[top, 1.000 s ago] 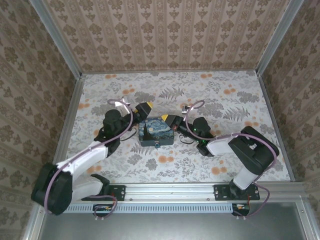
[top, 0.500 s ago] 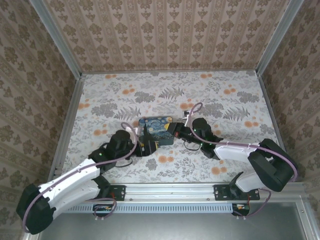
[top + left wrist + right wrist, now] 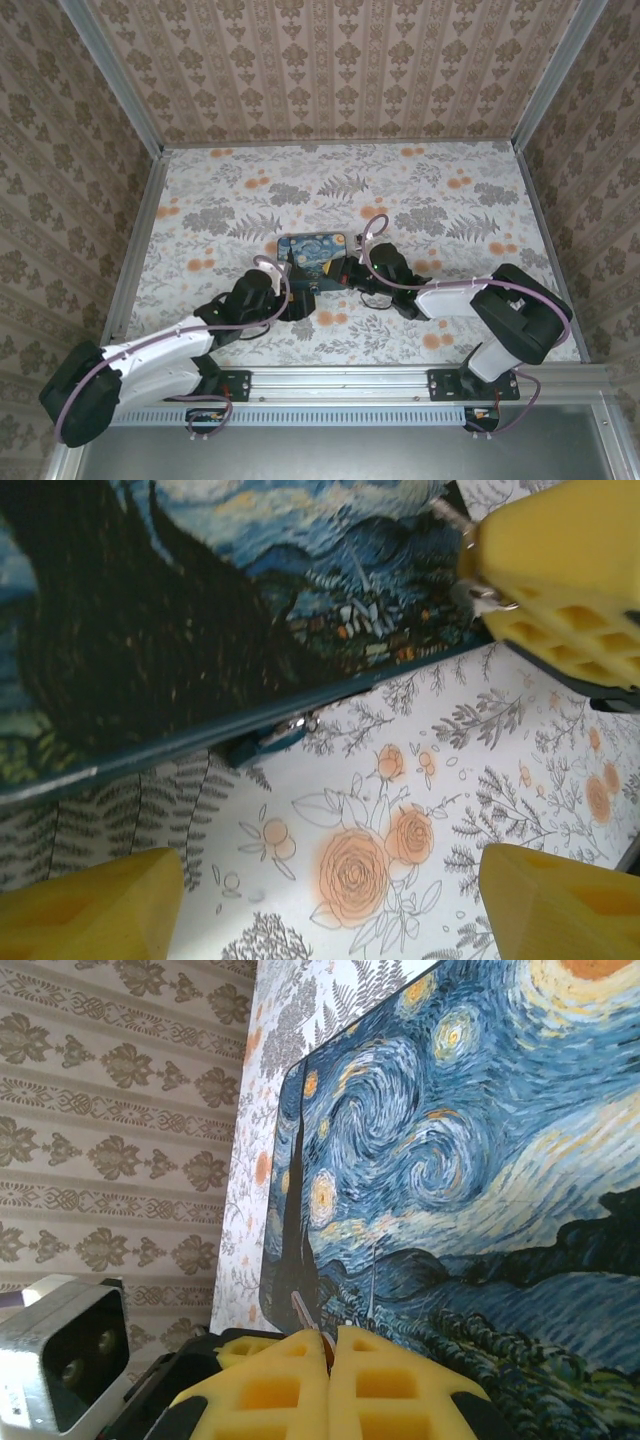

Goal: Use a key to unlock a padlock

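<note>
The padlock (image 3: 262,743) is a tiny blue body with a small metal shackle, hanging at the front edge of the Starry Night box (image 3: 220,610). My left gripper (image 3: 325,905) hovers just in front of it, open, with only tablecloth between its yellow fingers (image 3: 90,905). My right gripper (image 3: 330,1335) is shut on the key (image 3: 304,1311), whose thin metal blade sticks out over the box lid (image 3: 450,1160). From above, the left gripper (image 3: 298,300) is at the box's front and the right gripper (image 3: 343,268) at its right front corner.
The box (image 3: 312,250) sits mid-table on a floral cloth (image 3: 450,200). Patterned walls enclose the table on three sides. The right gripper's yellow fingers (image 3: 560,590) hang close over the box's corner in the left wrist view. The left wrist's camera housing (image 3: 65,1355) is near the right gripper.
My left arm has swung from the box's left side round to its front. My right gripper has dropped low at the box's right corner, still shut on the key.
</note>
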`<move>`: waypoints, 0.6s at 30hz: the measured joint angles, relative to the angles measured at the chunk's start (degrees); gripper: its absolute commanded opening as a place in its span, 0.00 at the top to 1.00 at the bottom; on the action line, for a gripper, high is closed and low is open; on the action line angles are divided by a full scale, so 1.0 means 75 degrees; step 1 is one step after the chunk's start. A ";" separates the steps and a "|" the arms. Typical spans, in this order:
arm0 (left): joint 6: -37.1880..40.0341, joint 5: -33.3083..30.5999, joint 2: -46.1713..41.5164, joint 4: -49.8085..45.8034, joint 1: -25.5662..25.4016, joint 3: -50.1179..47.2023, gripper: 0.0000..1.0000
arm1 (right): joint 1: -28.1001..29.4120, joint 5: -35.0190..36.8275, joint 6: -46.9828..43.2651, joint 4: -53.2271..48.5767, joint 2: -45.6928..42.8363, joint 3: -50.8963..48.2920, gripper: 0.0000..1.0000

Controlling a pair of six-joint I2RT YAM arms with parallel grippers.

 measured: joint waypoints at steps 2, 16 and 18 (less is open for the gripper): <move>0.0108 -0.0093 0.0192 0.0227 0.0000 0.0000 0.22 | -0.0009 0.0035 0.0000 0.0009 0.0070 0.0038 1.00; 0.0565 -0.0192 0.2017 0.1649 0.0061 0.0003 0.24 | -0.0216 0.0082 0.0038 0.0414 0.0653 0.0315 1.00; 0.0627 -0.0192 0.2273 0.1920 0.0079 0.0003 0.26 | -0.0230 0.0082 0.0058 0.0478 0.0734 0.0364 1.00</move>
